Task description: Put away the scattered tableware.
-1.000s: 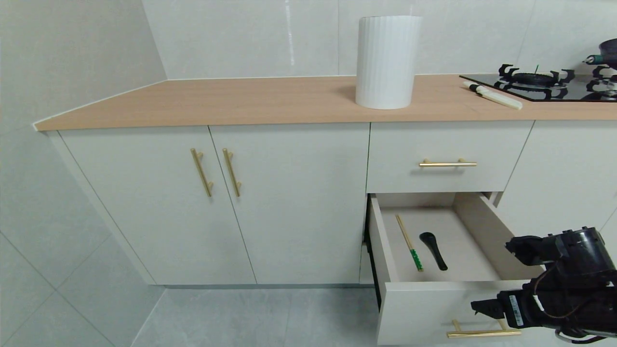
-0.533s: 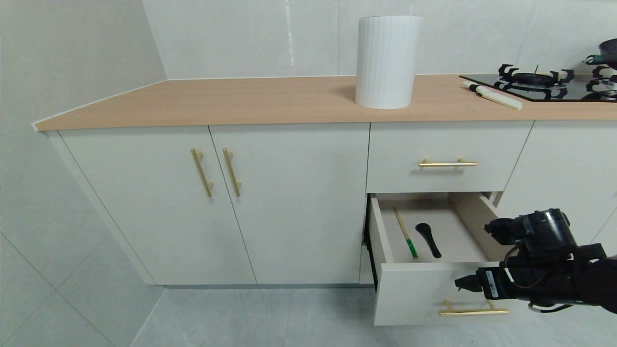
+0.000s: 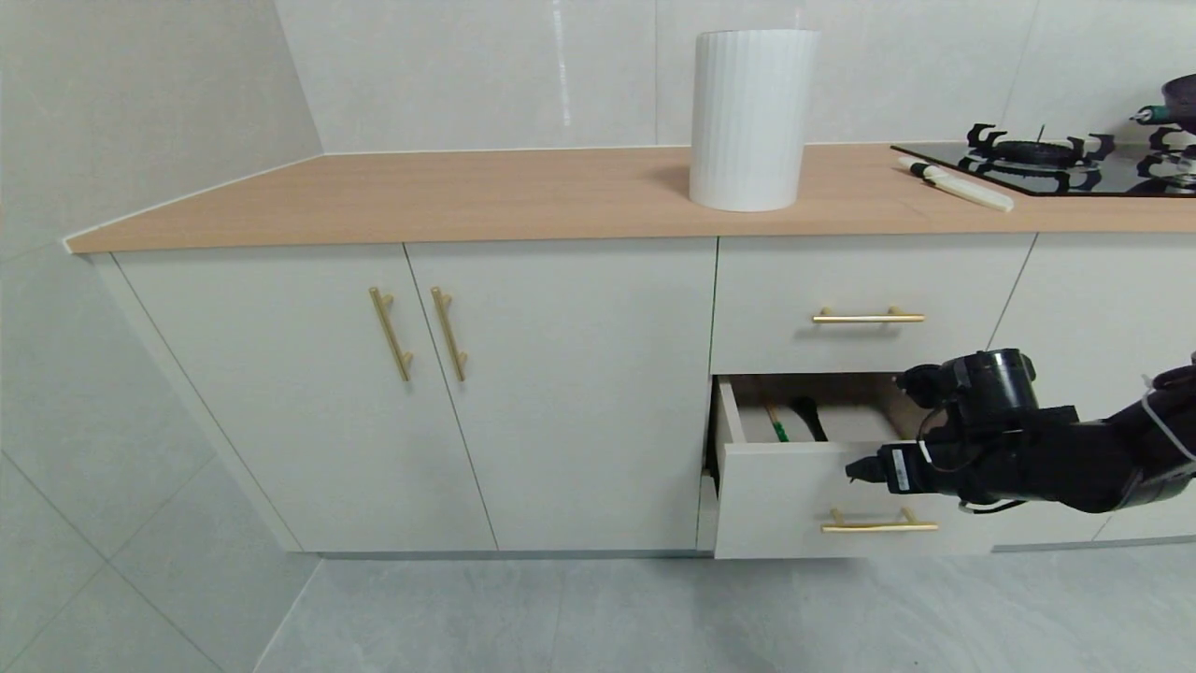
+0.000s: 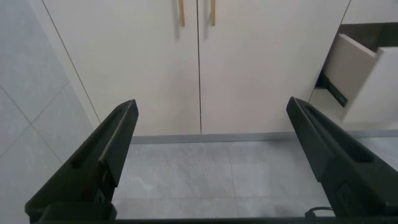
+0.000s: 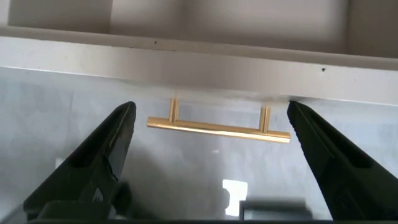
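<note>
The lower drawer (image 3: pixel 775 495) stands about half open. In the gap behind its front I see the ends of the green-tipped chopsticks (image 3: pixel 775 425) and the black spoon (image 3: pixel 809 421). My right gripper (image 3: pixel 878 470) is open, right against the drawer front just above the gold handle (image 3: pixel 878 526). In the right wrist view the handle (image 5: pixel 217 129) lies between the spread fingers of the right gripper (image 5: pixel 210 111). My left gripper (image 4: pixel 211 104) is open and holds nothing, low over the floor, facing the cupboard doors (image 4: pixel 199 62).
A tall white ribbed canister (image 3: pixel 747 117) stands on the wooden counter (image 3: pixel 467 196). A pale-handled knife (image 3: pixel 953 185) lies beside the gas hob (image 3: pixel 1046 164). The upper drawer (image 3: pixel 869 304) is closed. Grey floor tiles (image 3: pixel 467 617) spread in front of the cabinets.
The right gripper has moved toward the cabinet against the drawer front, and the drawer has slid from wide open to about half open. Chopsticks and spoon are now mostly hidden.
</note>
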Controlling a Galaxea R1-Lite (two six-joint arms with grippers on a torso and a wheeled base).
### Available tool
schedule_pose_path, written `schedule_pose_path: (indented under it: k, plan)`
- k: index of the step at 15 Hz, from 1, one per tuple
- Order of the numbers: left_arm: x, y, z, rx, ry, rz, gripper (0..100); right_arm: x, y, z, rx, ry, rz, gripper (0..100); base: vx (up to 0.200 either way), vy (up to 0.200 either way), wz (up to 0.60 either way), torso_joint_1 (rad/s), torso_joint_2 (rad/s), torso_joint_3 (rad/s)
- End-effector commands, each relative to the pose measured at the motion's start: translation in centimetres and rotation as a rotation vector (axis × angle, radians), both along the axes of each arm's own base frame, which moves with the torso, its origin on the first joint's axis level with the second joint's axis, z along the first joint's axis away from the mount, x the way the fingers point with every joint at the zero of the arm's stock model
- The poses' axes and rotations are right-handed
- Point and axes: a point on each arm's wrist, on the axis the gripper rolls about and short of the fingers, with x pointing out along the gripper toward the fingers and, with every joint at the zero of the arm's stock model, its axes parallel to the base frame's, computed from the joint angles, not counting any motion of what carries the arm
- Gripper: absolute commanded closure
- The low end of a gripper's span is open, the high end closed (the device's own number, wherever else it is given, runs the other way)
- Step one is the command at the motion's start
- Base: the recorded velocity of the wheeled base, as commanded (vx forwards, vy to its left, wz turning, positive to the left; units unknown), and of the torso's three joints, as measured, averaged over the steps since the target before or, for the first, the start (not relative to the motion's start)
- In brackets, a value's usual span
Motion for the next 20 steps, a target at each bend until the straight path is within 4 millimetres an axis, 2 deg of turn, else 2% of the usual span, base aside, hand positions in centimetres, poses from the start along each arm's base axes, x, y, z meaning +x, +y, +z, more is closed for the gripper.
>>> schedule_pose_path:
  k: [1, 8, 14, 20]
  plan:
    - [0.0, 0.0, 0.0, -0.001, 0.000, 0.000, 0, 2.5, 0.0, -1.7, -0.002, 0.011, -0.009, 0, 0.000, 0.000, 0.00, 0.000, 0.00, 0.000]
    - [0.0, 0.0, 0.0, 0.001, 0.000, 0.000, 0, 7.5, -1.3, -1.1, 0.012, -0.095, -0.054, 0, 0.000, 0.000, 0.00, 0.000, 0.00, 0.000]
    - [0.0, 0.0, 0.0, 0.001, 0.000, 0.000, 0, 9.6, -1.6, -1.3, 0.016, -0.137, -0.064, 0, 0.000, 0.000, 0.00, 0.000, 0.00, 0.000]
    - [0.0, 0.0, 0.0, -0.001, 0.000, 0.000, 0, 10.7, -1.6, -0.9, 0.023, -0.178, -0.068, 0, 0.000, 0.000, 0.00, 0.000, 0.00, 0.000]
